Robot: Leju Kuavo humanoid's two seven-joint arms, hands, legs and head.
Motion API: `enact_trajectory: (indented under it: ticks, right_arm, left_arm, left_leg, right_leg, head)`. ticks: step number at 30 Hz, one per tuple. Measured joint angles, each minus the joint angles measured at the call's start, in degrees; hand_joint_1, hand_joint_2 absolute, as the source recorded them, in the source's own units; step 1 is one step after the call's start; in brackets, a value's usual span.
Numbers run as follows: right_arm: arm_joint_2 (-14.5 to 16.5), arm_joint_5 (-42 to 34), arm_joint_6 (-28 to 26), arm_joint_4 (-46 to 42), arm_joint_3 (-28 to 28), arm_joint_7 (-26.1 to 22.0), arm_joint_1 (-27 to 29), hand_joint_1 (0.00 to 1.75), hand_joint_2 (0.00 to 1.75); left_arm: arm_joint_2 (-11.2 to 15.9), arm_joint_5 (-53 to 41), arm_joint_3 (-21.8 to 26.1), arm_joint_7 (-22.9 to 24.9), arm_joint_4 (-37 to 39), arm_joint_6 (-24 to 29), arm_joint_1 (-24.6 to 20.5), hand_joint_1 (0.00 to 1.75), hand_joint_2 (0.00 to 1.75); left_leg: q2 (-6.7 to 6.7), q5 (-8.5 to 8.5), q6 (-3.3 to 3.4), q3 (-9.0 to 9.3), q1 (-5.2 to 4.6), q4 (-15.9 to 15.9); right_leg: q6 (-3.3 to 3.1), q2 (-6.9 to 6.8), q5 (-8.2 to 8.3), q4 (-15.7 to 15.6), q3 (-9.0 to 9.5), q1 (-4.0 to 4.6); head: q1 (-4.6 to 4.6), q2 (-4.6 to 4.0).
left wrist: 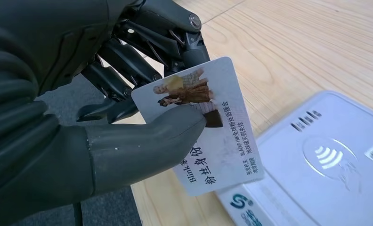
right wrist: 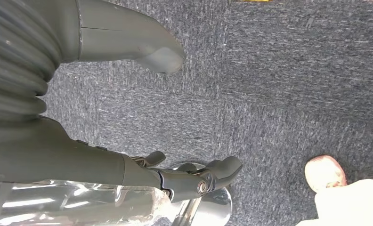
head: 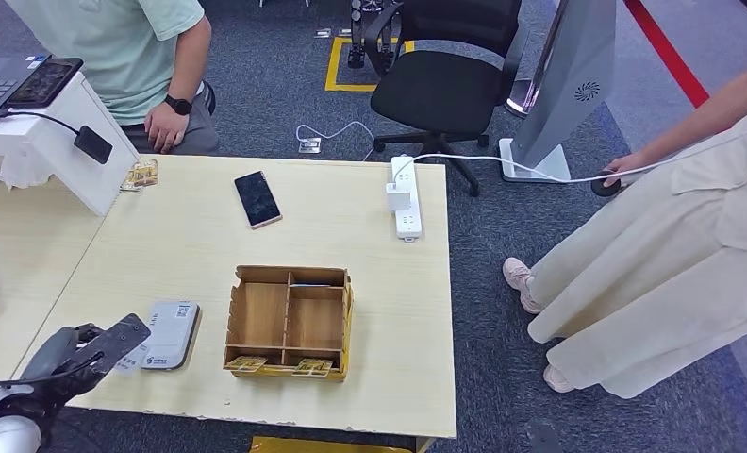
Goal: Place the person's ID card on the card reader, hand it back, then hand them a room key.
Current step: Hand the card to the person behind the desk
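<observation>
Pinching the ID card [left wrist: 208, 136] between thumb and fingers, the left hand [head: 87, 354] hovered at the table's [head: 209, 255] front-left corner, card just beside the white card reader [head: 170, 333], prob. not touching it. R hand [right wrist: 175, 174] hung over carpet, fingers apart, holding nothing. Wooden organiser box [head: 290, 321] sat nearby w/ cards in front slots.

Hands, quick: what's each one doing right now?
Left hand: holding the ID card, pinched under the thumb, next to the card reader.
Right hand: open, holding nothing, hanging over the carpet.
</observation>
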Motion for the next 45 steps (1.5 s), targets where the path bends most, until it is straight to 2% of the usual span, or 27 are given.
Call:
enact_trajectory:
  ticks: [6,17,24,29,40,45]
  right_arm:
    - [-0.4,-0.6,-0.9,1.5,1.2,0.1,-0.8,0.00,1.75]
    - [-1.2,-2.4,-1.8,3.8,3.5,0.5,-1.2,0.00,1.75]
    - [-1.3,-3.3,-2.0,4.3,4.4,0.7,-1.3,0.00,1.75]
    - [-1.3,-3.9,-2.1,4.4,4.9,1.2,-1.3,0.00,1.75]
    - [-1.3,-4.5,-1.7,4.4,5.6,1.3,-1.3,0.00,1.75]
    - [-1.3,-5.2,-1.7,4.4,5.6,1.0,-1.1,0.00,1.75]
  left_arm:
    - [0.5,0.4,-4.3,-0.4,1.9,0.7,-1.3,1.75,1.75]
    - [4.4,4.8,-14.4,0.5,5.6,3.1,-4.0,1.75,1.75]
    - [5.2,0.2,-18.4,2.9,9.6,5.7,-7.4,1.75,1.75]
    - [4.9,-10.3,-20.8,3.7,13.7,7.5,-11.1,1.75,1.75]
    - [3.1,-19.3,-21.4,2.4,21.0,7.3,-16.9,1.75,1.75]
    - [2.5,-17.2,-19.7,-0.4,22.6,5.4,-17.7,1.75,1.75]
  left_leg:
    - [-0.01,0.00,0.00,0.02,-0.01,0.0]
    - [0.00,0.00,-0.01,0.02,0.00,0.0]
    - [-0.01,0.01,0.00,0.03,0.00,0.0]
    - [-0.04,0.02,0.01,0.03,0.00,0.0]
    - [-0.09,0.03,0.01,0.04,0.00,0.0]
    - [-0.09,0.03,0.00,0.04,-0.01,0.0]
  right_leg:
    - [0.00,-0.01,0.00,0.0,0.01,0.00]
    - [0.00,0.00,0.00,0.0,0.00,0.00]
    - [0.00,-0.01,0.01,0.0,0.01,0.00]
    - [-0.01,-0.03,0.02,0.0,0.02,0.00]
    - [-0.01,-0.11,0.02,0.0,0.06,0.00]
    - [-0.01,-0.10,0.02,0.0,0.08,0.00]
  head:
    - [0.00,0.01]
    - [0.00,0.01]
    - [0.02,0.00]
    - [0.02,0.01]
    - [0.02,0.01]
    - [0.02,0.01]
